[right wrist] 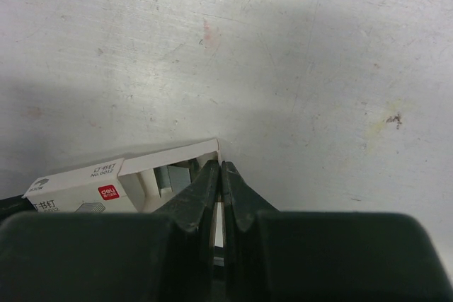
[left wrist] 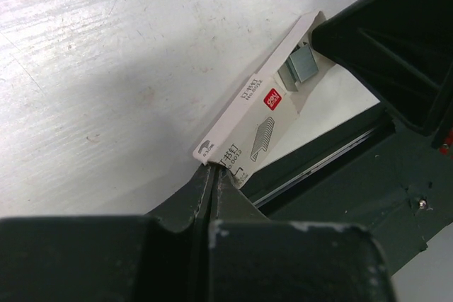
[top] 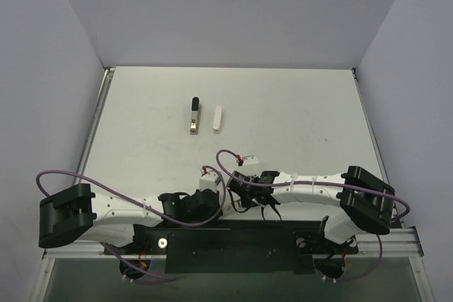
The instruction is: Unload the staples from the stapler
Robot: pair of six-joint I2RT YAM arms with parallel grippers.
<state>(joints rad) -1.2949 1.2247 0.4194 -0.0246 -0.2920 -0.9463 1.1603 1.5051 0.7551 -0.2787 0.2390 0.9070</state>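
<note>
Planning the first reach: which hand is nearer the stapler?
Left hand, narrowly. It and the right hand pinch a staple box by the arm bases; the stapler lies farther out, on the left hand's side.

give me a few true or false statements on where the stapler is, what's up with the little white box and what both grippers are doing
1. The slim stapler with a brass metal channel and a black end lies on the pale table, away from both grippers. True.
2. The left gripper stands wide open. False: it is shut, pinching one end of a small white cardboard box with a red mark.
3. That box is sealed. False: one end is open and grey staples show inside.
4. The right gripper is shut on the box's open end. True.
</note>
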